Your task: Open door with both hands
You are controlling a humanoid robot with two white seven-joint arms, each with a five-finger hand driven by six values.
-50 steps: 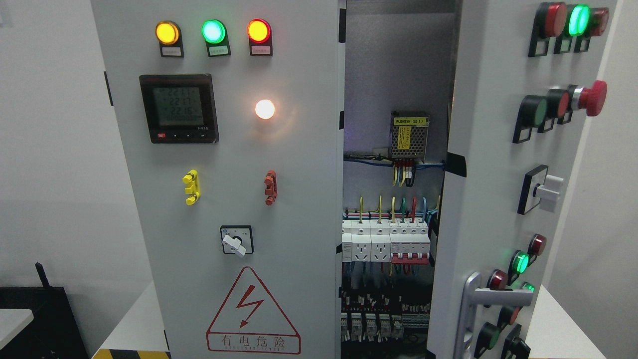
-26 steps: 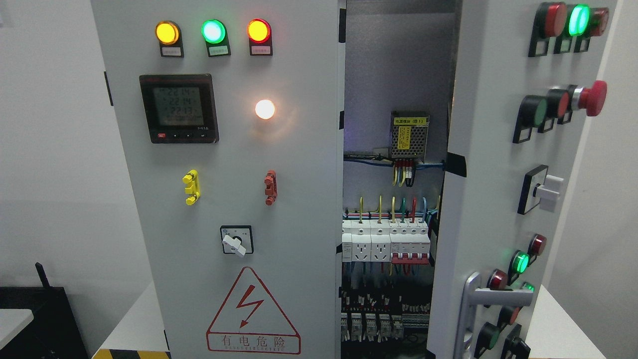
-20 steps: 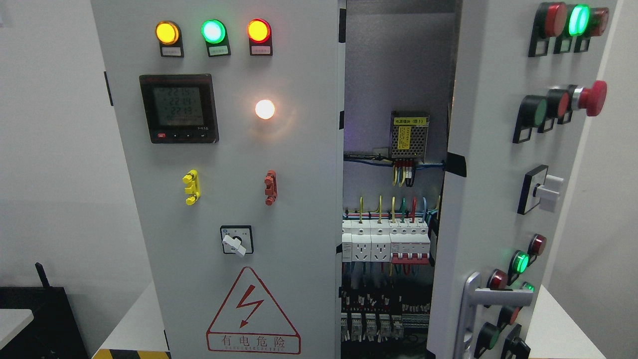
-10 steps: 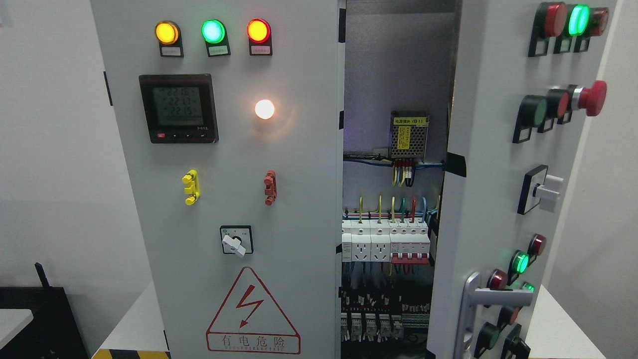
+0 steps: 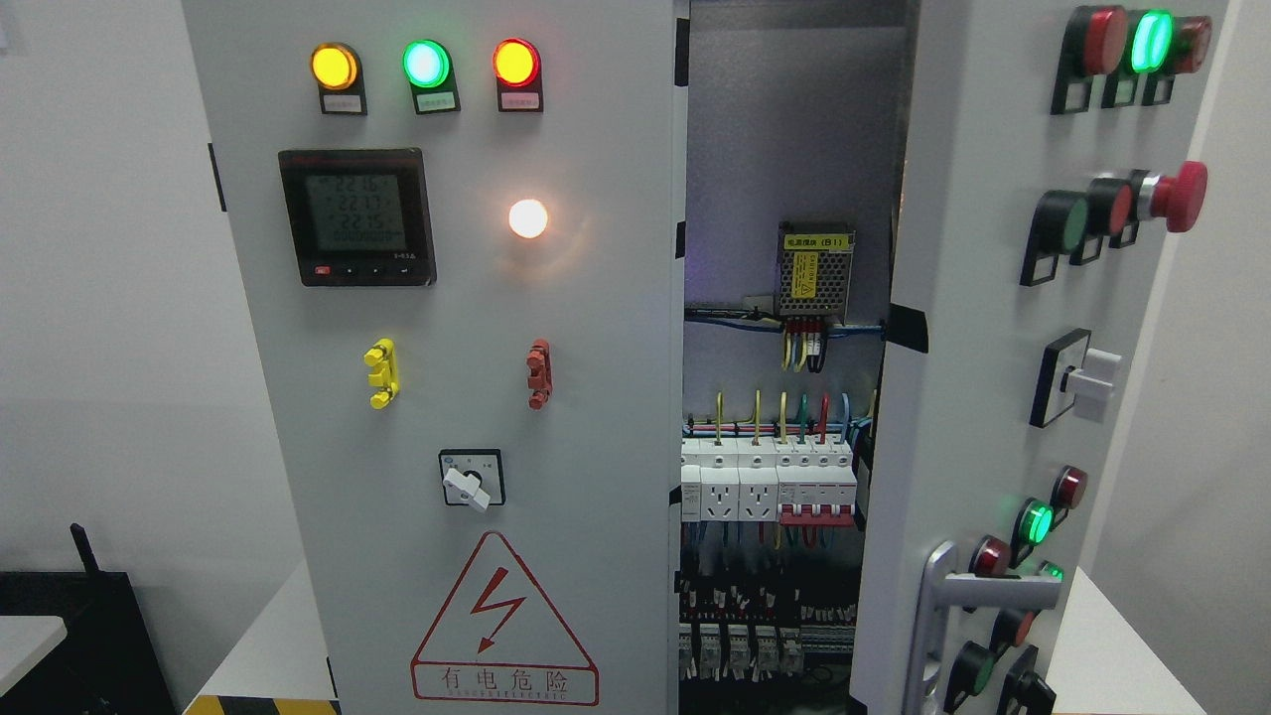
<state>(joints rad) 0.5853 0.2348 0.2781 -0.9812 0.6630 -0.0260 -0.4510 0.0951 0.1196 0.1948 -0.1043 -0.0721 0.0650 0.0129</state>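
A grey electrical cabinet fills the head view. Its right door (image 5: pixel 978 397) is swung outward toward me, edge-on, and carries a silver handle (image 5: pixel 943 606) low down, plus coloured buttons and a red mushroom button (image 5: pixel 1182 196). The left panel (image 5: pixel 596 397) stands flat, with four lit lamps (image 5: pixel 425 64), a digital meter (image 5: pixel 356 216), a rotary switch (image 5: pixel 471 479) and a red lightning warning triangle (image 5: pixel 504 621). Between them the interior (image 5: pixel 784 149) shows, with breakers (image 5: pixel 767 482) and wiring. Neither of my hands nor arms appears anywhere in the picture.
The cabinet stands on a white table (image 5: pixel 263 645) with a yellow-black striped edge (image 5: pixel 258 705) at the lower left. A black box (image 5: pixel 70 636) sits at the far left bottom. White walls lie behind on both sides.
The meter's digits flicker and the view shifts down a pixel or two. The doors hold the same position throughout.
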